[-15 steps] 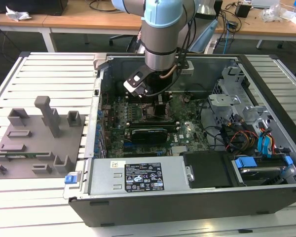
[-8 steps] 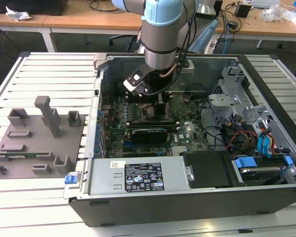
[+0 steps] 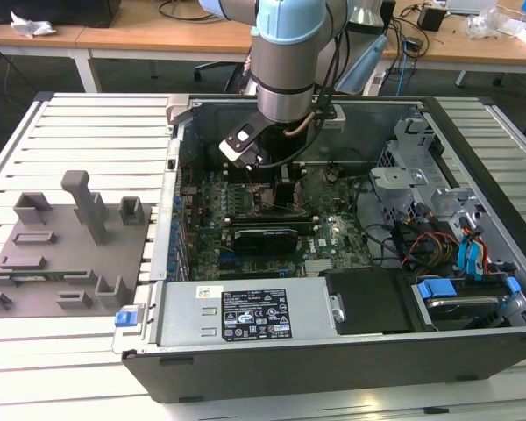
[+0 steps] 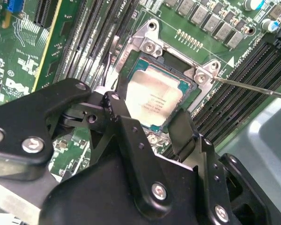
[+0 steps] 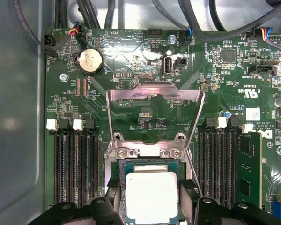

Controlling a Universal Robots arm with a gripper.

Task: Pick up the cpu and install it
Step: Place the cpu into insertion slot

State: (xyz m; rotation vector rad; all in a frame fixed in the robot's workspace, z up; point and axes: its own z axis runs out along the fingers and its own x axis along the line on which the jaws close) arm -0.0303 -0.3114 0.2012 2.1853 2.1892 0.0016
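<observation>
We find the cpu (image 5: 151, 197) lying in the socket on the motherboard (image 5: 145, 56), with the fingers (image 5: 187, 194) part open on either side of it. Pickup is not done. The retention frame (image 5: 154, 93) is not yet shut.

The arm (image 3: 285, 61) stands vertical, end effector (image 5: 151, 196) pointing down.

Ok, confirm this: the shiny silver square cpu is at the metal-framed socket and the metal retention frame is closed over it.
No: in the first wrist view the metal retention frame is swung open, off the shiny silver square cpu, which is at the metal-framed socket.
</observation>
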